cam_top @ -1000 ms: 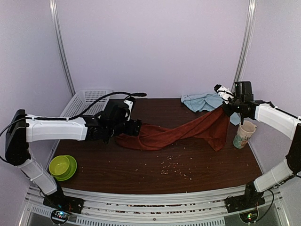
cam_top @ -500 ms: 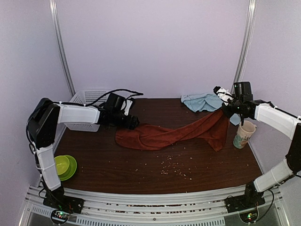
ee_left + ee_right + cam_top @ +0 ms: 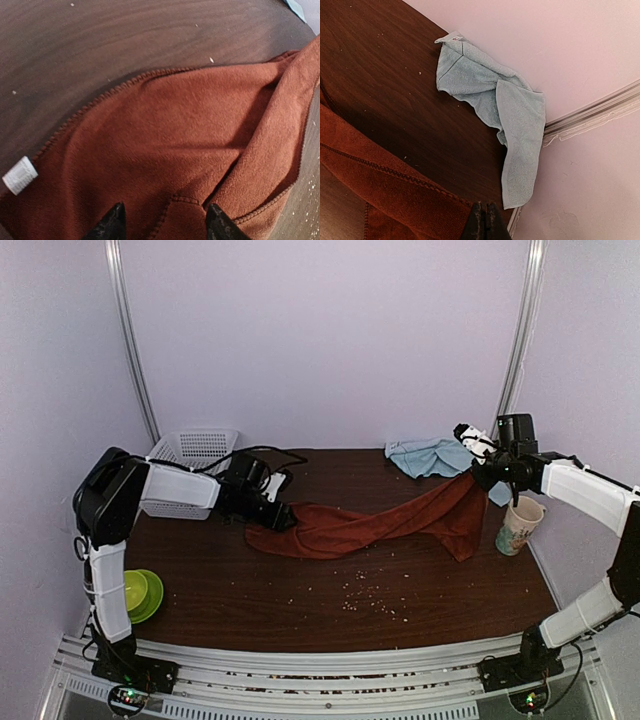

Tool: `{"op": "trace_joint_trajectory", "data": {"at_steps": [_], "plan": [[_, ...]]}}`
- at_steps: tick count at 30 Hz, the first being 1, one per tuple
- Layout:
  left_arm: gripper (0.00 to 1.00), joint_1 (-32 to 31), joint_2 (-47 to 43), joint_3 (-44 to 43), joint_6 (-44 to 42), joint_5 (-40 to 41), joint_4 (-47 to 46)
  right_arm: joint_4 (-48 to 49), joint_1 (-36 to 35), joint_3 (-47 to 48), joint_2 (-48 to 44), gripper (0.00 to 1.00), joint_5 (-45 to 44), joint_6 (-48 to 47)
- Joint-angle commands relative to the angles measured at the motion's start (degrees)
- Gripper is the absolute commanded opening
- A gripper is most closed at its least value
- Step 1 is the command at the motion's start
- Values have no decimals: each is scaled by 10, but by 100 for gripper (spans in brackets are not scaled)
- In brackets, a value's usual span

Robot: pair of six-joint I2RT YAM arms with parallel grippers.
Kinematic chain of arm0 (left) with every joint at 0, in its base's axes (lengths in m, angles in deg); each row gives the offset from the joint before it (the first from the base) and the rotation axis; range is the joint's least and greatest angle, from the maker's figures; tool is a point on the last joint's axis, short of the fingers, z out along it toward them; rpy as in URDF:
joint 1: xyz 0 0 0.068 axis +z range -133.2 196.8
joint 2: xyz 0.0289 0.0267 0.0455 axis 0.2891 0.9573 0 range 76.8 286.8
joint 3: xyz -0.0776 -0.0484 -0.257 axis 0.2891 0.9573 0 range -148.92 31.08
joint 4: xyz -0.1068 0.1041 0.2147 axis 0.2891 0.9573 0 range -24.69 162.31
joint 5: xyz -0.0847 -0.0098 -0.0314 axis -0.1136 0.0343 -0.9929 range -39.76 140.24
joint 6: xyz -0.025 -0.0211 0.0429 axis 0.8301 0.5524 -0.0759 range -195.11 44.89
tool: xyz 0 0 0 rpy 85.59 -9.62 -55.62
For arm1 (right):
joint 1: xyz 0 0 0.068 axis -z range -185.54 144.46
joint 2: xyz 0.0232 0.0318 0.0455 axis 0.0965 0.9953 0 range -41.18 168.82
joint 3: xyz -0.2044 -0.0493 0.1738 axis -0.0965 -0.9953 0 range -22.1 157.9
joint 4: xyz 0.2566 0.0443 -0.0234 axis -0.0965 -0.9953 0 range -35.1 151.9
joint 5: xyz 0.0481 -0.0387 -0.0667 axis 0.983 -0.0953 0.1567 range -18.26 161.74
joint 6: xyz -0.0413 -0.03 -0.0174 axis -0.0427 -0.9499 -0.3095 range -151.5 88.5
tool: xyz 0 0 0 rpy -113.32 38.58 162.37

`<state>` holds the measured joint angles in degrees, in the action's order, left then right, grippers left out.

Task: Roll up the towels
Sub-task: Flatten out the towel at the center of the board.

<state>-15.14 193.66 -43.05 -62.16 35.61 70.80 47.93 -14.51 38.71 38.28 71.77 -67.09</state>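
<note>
The rust-red towel (image 3: 370, 525) lies crumpled across the middle of the table, and its right end rises off the wood. My right gripper (image 3: 490, 477) holds that raised end, fingers pressed together (image 3: 484, 205) on the red towel's hem (image 3: 370, 190). My left gripper (image 3: 283, 520) is down at the towel's left end. Its jaws (image 3: 165, 210) stand apart astride a stitched fold of the red cloth (image 3: 175, 125). A white label (image 3: 20, 175) shows at that end. The light-blue towel (image 3: 430, 455) lies bunched at the back right against the wall (image 3: 490, 95).
A white basket (image 3: 195, 450) stands at the back left. A green bowl (image 3: 135, 592) sits at the near left. A paper cup (image 3: 520, 523) stands by the right edge, under my right arm. Crumbs (image 3: 365, 595) are scattered on the near middle of the table.
My left arm has swung its elbow away from the left wall while its gripper came down to the towel's left end, and its jaws have narrowed. The right arm and the raised towel end have not moved.
</note>
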Motion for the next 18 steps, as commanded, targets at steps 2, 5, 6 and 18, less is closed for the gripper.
{"op": "trace_joint_trajectory", "data": {"at_steps": [2, 5, 6, 18], "plan": [[54, 1, 20, 18, 2, -47, -29, -2, 2, 6, 12, 0, 1, 6], [49, 1, 24, 21, 2, -60, -30, -2, 2, 8, 14, 0, 1, 7], [48, 1, 23, 22, 2, -62, -31, -2, 1, 7, 14, 0, 1, 7], [28, 0, -22, 76, 1, -81, -46, 9, 1, 12, 25, 0, -18, 17]]}}
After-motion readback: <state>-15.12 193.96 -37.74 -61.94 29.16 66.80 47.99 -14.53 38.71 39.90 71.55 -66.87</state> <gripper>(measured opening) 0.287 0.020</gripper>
